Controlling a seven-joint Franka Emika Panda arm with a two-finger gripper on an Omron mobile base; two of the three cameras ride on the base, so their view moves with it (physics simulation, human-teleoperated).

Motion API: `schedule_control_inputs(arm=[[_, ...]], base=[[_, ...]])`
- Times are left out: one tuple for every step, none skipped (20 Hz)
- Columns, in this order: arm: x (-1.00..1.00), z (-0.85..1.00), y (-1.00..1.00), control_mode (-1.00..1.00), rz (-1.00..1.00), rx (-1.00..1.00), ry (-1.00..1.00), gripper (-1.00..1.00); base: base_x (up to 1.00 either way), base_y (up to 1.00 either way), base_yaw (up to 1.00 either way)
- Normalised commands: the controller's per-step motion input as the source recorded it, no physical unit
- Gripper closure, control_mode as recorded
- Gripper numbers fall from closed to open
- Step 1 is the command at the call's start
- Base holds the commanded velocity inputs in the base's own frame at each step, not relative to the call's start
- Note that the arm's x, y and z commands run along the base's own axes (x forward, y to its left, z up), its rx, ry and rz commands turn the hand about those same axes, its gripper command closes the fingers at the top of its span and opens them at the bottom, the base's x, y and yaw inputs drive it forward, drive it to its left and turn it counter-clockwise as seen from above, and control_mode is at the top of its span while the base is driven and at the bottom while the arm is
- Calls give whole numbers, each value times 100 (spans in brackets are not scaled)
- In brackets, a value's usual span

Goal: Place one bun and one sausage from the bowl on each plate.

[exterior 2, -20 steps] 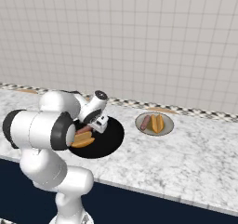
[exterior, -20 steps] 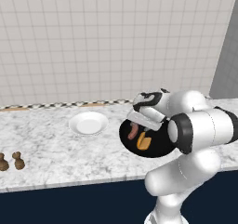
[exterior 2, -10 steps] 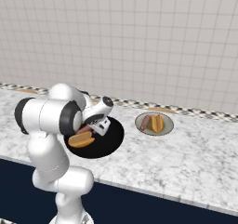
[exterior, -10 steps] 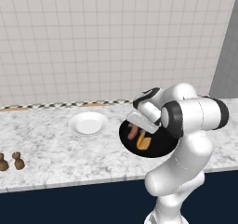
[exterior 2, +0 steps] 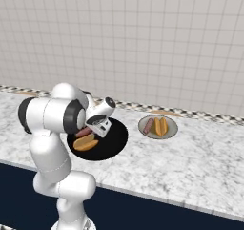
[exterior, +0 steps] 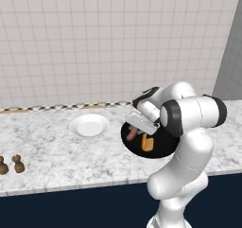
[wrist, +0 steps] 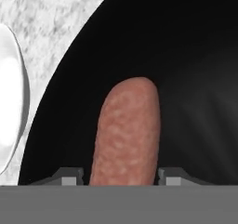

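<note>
Left base view: the gripper [exterior: 136, 127] hangs low over the black bowl [exterior: 160, 150], beside an orange bun [exterior: 148, 143]; the white plate [exterior: 89, 126] sits left. Right base view: the tan plate [exterior 2: 170, 130] holds a bun and sausage. Hand view: the sausage [wrist: 126, 131] lies between the fingertips [wrist: 69, 176]; whether they grip it, I cannot tell.

The left base view looks forward and down from behind the arm, on the left of the black bowl [exterior: 158, 149]. The right base view looks the same way from the right of this bowl [exterior 2: 112, 141]. Both stand at middle distance and share the bowl, the marble worktop [exterior: 56, 153] and the tiled wall [exterior: 94, 38]. The hand view sits very near above the bowl [wrist: 195, 56], facing into it.
</note>
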Motion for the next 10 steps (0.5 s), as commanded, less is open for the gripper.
schedule_control_inputs(arm=[[-44, 7, 5, -100, 3, 3, -8, 100], [-56, 29, 1, -100, 3, 1, -13, 100], [-65, 71, 2, -100, 2, 0, -19, 100], [-70, 100, 3, -100, 1, 0, -21, 100], [-71, 100, 14, -100, 0, 0, -21, 100], [-59, 100, 34, -100, 0, 0, -18, 100], [-38, 100, 62, -100, 0, 0, -9, 100], [-14, 100, 81, -100, 0, 0, -2, 100], [0, 100, 98, -100, 0, -3, 0, 100], [0, 100, 100, -100, 0, -7, 0, 100]], base=[[0, 0, 0], [0, 0, 0], [0, 0, 0], [0, 0, 0], [0, 0, 0], [0, 0, 0], [0, 0, 0], [0, 0, 0], [0, 0, 0], [0, 0, 0]])
